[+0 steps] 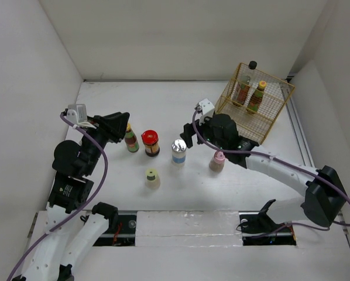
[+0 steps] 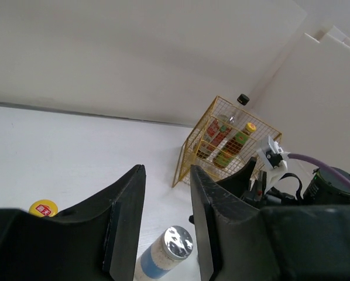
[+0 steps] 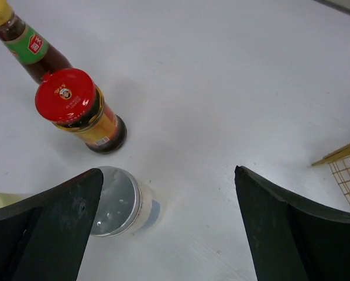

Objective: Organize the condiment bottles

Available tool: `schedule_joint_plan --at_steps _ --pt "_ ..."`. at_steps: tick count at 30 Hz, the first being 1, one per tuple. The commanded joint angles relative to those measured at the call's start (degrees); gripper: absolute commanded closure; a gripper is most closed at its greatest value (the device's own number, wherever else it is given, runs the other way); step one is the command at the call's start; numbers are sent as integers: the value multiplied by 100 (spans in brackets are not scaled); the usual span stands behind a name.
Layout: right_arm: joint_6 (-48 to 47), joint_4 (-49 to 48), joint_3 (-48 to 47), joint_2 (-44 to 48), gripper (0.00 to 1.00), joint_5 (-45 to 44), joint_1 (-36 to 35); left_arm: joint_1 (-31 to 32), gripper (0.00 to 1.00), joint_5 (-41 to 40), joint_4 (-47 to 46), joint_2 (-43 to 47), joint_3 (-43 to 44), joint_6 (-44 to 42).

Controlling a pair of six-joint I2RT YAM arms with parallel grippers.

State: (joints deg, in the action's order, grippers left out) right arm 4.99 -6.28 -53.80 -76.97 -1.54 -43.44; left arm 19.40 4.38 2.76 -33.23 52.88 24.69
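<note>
gold wire basket (image 1: 254, 123), upper right of top view: tall bottles (image 1: 257, 96) inside.
right gripper (image 3: 167, 172): jaws spread wide, empty, just beside silver-cap jar (image 1: 178, 151), centre.
left gripper (image 2: 167, 170): jaws narrowly parted, empty.
red-cap jar (image 1: 150, 142), centre left: likely glass, weighty, slippery, fragile; grip body below cap.

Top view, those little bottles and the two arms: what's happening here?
Two robot arms are sorting small condiment bottles. Some already stand in the gold wire basket. The right tool, wide open and empty, hovers by the silver-capped jar. The left tool, narrowly open and holding nothing, sits beside the yellow-capped bottle. The red-lidded jar, pink-capped bottle and pale-yellow-capped bottle wait on the table.
</note>
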Motion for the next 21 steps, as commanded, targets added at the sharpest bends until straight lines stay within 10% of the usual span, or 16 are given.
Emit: schedule_joint_plan --at_steps 1,14,21 --pt "72 309 -165 192 0 -364 -129 -15 68 19 -276 36 -32 1" --pt "195 321 -165 -590 0 -249 -771 -15 66 185 -276 -69 -32 54" --pt "212 93 -473 -934 28 -610 -823 -15 66 186 -276 -69 -32 54"
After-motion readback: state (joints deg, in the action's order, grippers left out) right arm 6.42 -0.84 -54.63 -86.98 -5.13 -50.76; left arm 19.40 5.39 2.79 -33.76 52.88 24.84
